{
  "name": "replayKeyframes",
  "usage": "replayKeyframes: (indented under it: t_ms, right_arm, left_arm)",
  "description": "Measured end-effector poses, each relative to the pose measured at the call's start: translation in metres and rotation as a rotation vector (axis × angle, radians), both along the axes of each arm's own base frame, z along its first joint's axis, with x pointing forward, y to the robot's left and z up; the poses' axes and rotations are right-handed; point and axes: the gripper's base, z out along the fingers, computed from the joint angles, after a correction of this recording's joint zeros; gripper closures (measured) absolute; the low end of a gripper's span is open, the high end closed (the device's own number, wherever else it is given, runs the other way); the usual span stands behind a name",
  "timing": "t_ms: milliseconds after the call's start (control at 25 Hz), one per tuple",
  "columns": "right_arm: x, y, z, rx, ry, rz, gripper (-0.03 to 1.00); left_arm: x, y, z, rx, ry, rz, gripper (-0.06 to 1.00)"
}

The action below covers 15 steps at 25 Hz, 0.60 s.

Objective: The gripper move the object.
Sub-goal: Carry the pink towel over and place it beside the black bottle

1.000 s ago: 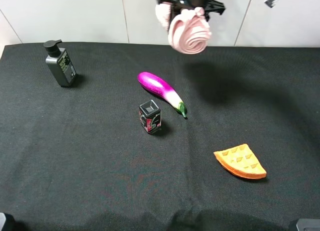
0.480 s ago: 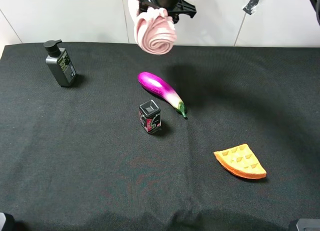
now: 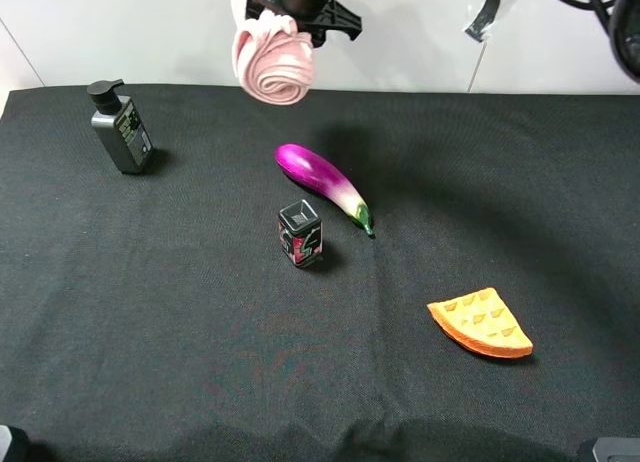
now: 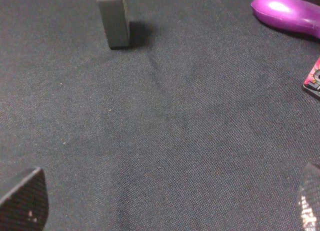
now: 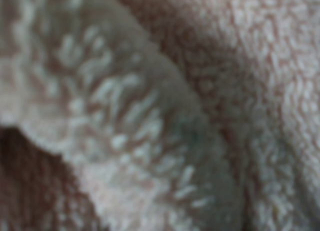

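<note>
The pale pink rolled cloth bundle (image 3: 273, 60) hangs in the air above the table's back edge, up and left of the eggplant. My right gripper (image 3: 290, 0), a black claw reaching in from the top, is shut on it from above. The right wrist view is filled by blurred pink cloth (image 5: 160, 111), and its fingers are hidden. My left gripper (image 4: 165, 208) is open and empty high over the black cloth. Only its two dark fingertips (image 4: 22, 201) show, at the frame's corners. It does not show in the exterior view.
A grey pump bottle (image 3: 121, 127) stands at the back left, also in the left wrist view (image 4: 113, 18). A purple eggplant (image 3: 320, 182) and a small black box (image 3: 300, 232) sit mid-table. An orange waffle wedge (image 3: 480, 325) lies front right. A black cloth (image 3: 150, 312) covers the table.
My right gripper has carried the pink bundle leftward along the back edge, from right of the eggplant to left of it. Nothing on the table has moved.
</note>
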Motion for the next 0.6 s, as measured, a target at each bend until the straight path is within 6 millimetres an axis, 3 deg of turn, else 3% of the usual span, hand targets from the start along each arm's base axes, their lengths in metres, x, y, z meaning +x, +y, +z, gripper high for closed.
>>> replayKeyframes:
  t_ms: [600]
  right_arm:
    - [-0.004, 0.039, -0.032, 0.096, -0.031, -0.011, 0.62]
  left_arm:
    - [0.000, 0.000, 0.000, 0.000, -0.001, 0.000, -0.05]
